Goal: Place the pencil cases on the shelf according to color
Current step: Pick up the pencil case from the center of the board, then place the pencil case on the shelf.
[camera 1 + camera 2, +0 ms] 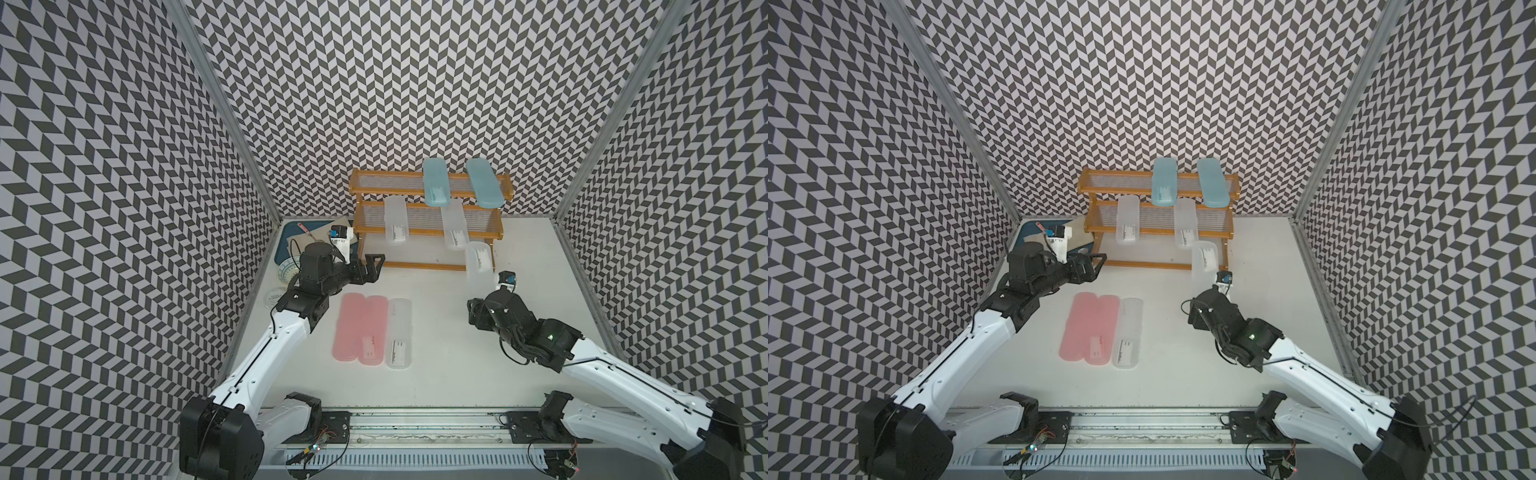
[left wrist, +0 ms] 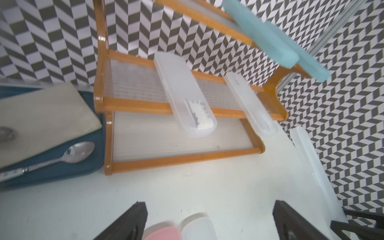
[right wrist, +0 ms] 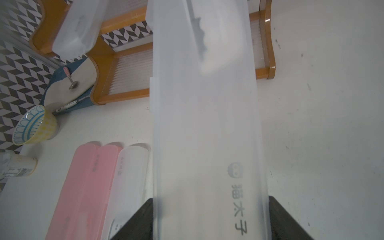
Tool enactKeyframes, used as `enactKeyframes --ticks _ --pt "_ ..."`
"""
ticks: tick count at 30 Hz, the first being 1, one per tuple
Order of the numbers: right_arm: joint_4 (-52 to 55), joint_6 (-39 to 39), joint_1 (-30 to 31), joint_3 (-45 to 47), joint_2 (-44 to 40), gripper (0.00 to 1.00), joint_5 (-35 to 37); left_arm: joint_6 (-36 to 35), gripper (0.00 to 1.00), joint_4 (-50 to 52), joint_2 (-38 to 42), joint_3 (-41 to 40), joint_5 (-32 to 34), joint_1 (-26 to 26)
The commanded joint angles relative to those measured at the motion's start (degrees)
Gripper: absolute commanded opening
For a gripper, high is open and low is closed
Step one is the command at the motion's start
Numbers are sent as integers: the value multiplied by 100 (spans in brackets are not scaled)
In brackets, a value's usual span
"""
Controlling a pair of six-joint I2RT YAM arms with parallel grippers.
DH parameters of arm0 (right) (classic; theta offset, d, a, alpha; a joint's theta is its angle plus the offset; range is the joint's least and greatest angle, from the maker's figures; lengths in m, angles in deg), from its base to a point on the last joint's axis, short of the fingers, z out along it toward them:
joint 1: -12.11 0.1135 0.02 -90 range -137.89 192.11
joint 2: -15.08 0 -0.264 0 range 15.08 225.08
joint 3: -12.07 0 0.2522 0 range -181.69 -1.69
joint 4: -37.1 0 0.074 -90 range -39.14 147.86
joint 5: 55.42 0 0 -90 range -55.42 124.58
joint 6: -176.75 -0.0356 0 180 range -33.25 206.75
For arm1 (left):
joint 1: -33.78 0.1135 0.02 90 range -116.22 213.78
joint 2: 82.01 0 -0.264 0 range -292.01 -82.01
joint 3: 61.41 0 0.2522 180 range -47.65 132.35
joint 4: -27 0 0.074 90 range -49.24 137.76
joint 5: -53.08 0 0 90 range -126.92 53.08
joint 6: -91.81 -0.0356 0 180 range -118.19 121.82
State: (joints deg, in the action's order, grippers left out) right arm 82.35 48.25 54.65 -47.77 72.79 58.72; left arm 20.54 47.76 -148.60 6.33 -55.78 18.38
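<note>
Nearest the rail, two pink cases (image 1: 351, 328) and a frosted white case (image 1: 400, 332) are seen flat on the table (image 1: 436, 374). They are laid side by side and touching, with long axes running near to far and barcode labels at the near ends. They are judged not yet sorted.

Beyond them, to the right, the held white case (image 1: 478, 266) is clamped at its near end between the fingers of the right gripper (image 3: 209, 199), as shown in the right wrist view. Its long axis is pointed away from the arm toward the right end of the shelf (image 1: 415, 264), and the labelled far end appears raised. The end grip is judged to keep the rest of the case free to be slid onto a tier. Whether the far end touches the frame cannot be told.

To the left, the left gripper (image 1: 371, 268) is held off the table just before the shelf's lower left corner, jaws apart and empty.

On the shelf, the bottom tier is bare. Two white cases (image 1: 395, 224) are laid across the middle tier and two light blue cases (image 1: 435, 183) across the top, each lying front to back and overhanging the front rail. One colour per tier is suggested, so the middle tier is judged the held case's destination.
</note>
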Motion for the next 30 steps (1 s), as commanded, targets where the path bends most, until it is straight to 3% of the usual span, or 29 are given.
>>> enactKeyframes --ticks 1,6,13,30 --pt "-468 842 -446 -418 246 74 -247 -95 100 -312 -329 567 -48 -31" --pt "-949 1408 -1154 -829 785 74 -729 -147 100 -435 -856 761 -27 -23" --pt "-1475 1761 -1840 -1385 1720 74 -1343 -65 100 -505 -1008 614 -193 -25" --pt "-1815 2064 -2451 -2254 3082 72 -1335 4 100 -526 -994 476 -308 -16"
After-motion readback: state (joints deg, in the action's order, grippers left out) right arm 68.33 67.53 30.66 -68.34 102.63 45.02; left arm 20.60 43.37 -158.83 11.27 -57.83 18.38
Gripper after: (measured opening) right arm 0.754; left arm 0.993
